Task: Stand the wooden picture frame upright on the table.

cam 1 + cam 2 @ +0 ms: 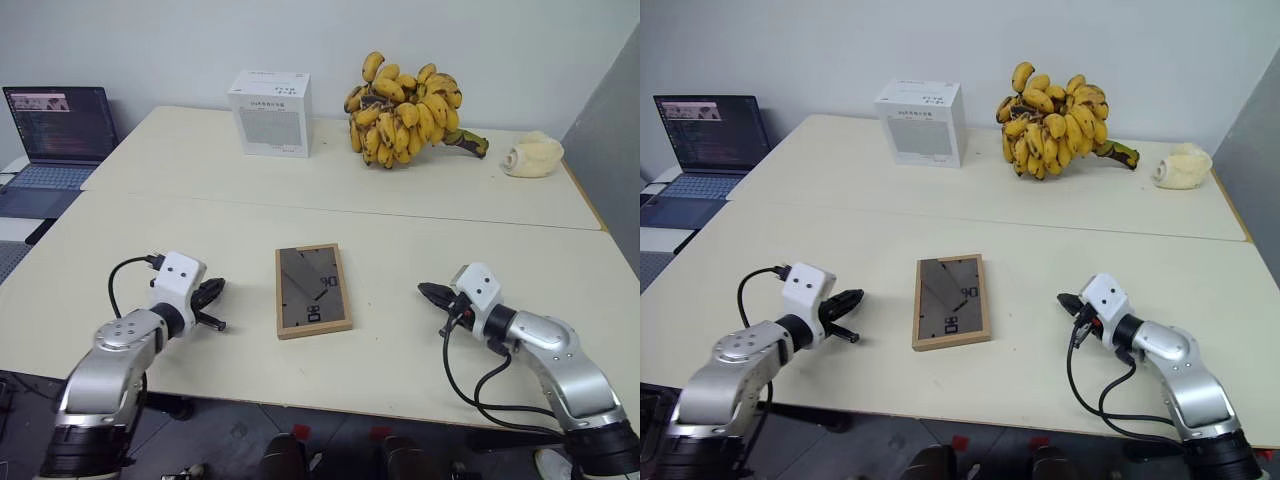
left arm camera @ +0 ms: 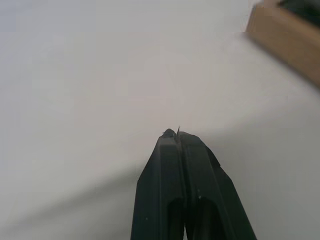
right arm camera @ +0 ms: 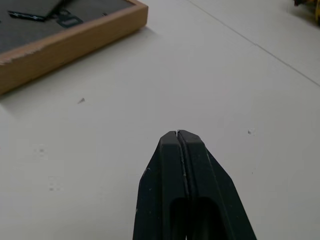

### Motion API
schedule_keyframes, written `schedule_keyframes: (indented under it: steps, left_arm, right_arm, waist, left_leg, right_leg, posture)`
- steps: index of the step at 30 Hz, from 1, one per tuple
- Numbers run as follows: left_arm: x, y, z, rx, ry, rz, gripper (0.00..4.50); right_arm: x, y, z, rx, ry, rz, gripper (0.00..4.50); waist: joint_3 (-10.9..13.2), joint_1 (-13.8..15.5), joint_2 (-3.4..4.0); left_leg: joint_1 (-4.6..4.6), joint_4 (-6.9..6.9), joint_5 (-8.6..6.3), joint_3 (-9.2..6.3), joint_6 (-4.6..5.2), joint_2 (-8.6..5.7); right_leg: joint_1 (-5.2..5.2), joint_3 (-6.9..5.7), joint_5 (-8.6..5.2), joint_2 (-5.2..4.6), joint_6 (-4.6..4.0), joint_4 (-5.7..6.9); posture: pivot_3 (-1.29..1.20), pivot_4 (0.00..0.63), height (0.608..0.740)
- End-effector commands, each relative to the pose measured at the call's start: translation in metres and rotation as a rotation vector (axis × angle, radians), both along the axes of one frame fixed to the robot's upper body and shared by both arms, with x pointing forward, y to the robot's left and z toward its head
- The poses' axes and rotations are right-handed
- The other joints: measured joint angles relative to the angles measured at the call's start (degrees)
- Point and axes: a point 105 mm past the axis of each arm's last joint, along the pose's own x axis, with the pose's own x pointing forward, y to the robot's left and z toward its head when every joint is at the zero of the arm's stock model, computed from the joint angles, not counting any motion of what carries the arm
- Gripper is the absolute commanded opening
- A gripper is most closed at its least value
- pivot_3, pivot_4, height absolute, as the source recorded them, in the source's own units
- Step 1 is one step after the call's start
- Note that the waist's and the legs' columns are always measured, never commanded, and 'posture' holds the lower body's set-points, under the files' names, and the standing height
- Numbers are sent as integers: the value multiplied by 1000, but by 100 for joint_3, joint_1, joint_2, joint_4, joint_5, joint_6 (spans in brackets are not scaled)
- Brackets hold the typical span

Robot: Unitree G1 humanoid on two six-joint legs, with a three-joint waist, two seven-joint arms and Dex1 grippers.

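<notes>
While the small rectangular light-wood picture frame [image 1: 313,290] lay flat, dark grey back panel up, near the front of the smooth pale cream worktop [image 1: 420,220], nothing stood between it and either arm. Each black two-fingered end effector was fully closed and empty: left end effector [image 1: 213,292] and right end effector [image 1: 432,293] flanked the frame, both apart from it. Farther back sat a white cardboard box [image 1: 270,113], a bunch of speckled yellow bananas [image 1: 405,110] and an open laptop [image 1: 56,135].
</notes>
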Motion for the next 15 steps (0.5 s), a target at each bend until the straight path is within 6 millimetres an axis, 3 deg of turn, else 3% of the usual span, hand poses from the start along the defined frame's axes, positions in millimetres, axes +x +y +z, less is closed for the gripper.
schedule_keyframes:
  steps: [1,8,15]
  left_arm:
    - [16,-26,-6,23,-26,-73,27]
    - [42,-93,-5,-12,-52,-274,27]
    - [39,-149,-3,-31,-43,-504,27]
  right_arm:
    - [3,6,11,8,-67,-4,0]
    - [4,3,11,41,-73,-67,0]
    - [3,1,12,59,-77,-111,0]
  waist:
    - [-2,21,4]
    - [-3,41,5]
    - [-4,34,6]
  left_leg:
    - [1,4,0,-2,0,-1]
    - [3,32,4,-6,5,-13]
    - [-1,30,4,-7,6,-14]
  right_leg:
    - [3,-1,1,0,2,0]
    - [27,1,17,-5,31,-7]
    - [24,0,18,-5,30,-7]
  posture:
    - [0,150,740]
    - [0,150,740]
    - [0,150,740]
